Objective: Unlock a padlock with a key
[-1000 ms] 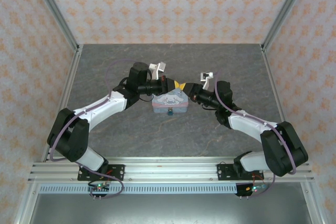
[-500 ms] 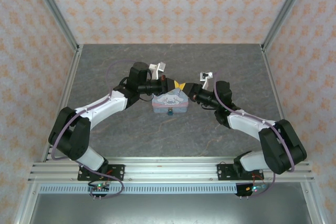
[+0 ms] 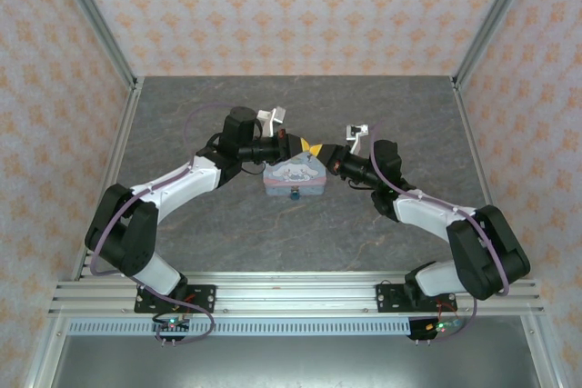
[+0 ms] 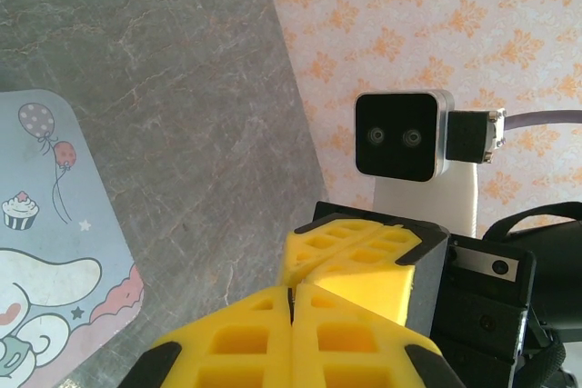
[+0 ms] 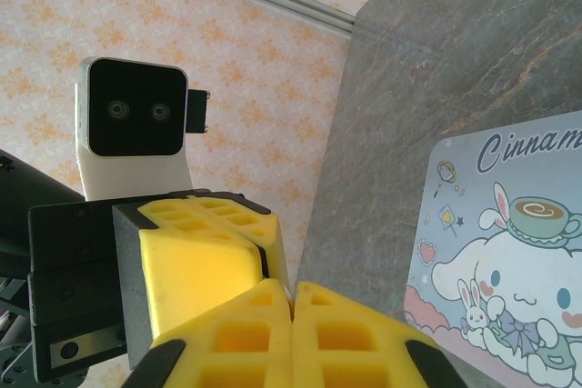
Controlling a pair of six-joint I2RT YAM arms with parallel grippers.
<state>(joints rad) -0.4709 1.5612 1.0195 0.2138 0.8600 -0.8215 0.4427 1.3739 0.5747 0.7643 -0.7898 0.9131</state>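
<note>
From above, the left hand (image 3: 305, 145) and right hand (image 3: 319, 149) meet tip to tip just over the far edge of the tin (image 3: 296, 176) on the bench (image 3: 182, 115). Both are pinched shut, as if handing over something small. The padlock (image 3: 295, 194) sits across the tin from the hands, at its near edge, with neither hand on it.

Through the left wrist camera, the left hand's pads (image 4: 227, 343) press flat together with nothing showing between them. The right hand (image 4: 356, 256) butts against them.

The right wrist camera mirrors this, with the tin beside the hands.

I cannot make out the key. If either hand holds it, it is hidden.
</note>
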